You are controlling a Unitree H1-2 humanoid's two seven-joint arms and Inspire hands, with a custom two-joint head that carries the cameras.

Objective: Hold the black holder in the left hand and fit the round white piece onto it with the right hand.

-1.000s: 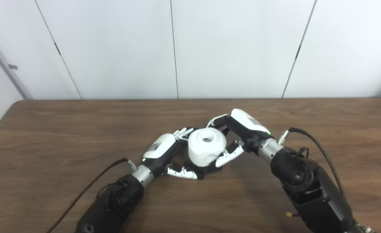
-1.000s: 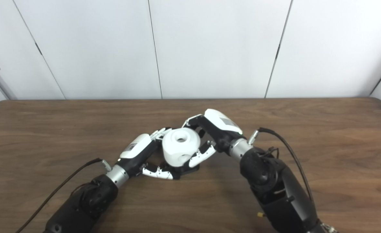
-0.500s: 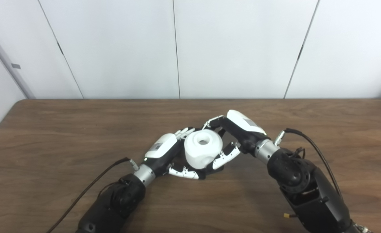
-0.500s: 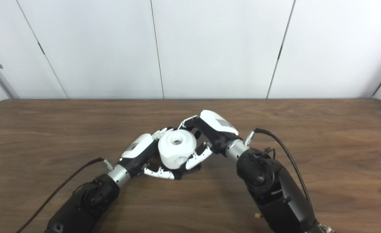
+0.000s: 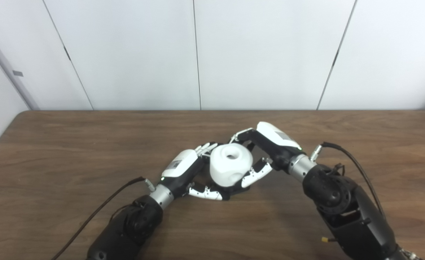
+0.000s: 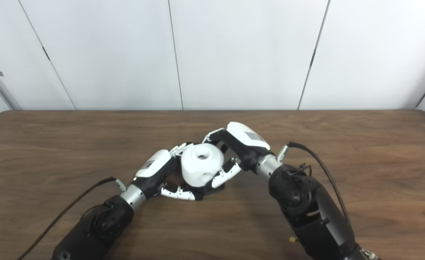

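Right hand (image 5: pixel 266 146) wraps round white piece (image 5: pixel 230 164); left hand (image 5: pixel 185 169) cups black holder (image 5: pixel 230 193) beneath. Best pressed straight down, holder steadied.

Even, soft light is falling from above and is filling both views, so the scene is looking bright and nothing is lying in deep dark. The white wall panels (image 5: pixel 263 54) are reflecting it flatly and are losing almost all texture. The wooden table (image 5: pixel 53 151) is showing a mild pale sheen toward its far edge. Only weak, blurred shadows are sitting under the two arms. The round white piece (image 5: pixel 230 168) is nearly overexposing, and its surface detail is washing out. The whole picture is looking slightly soft and grainy. The table's far edge is bending slightly at the corners.
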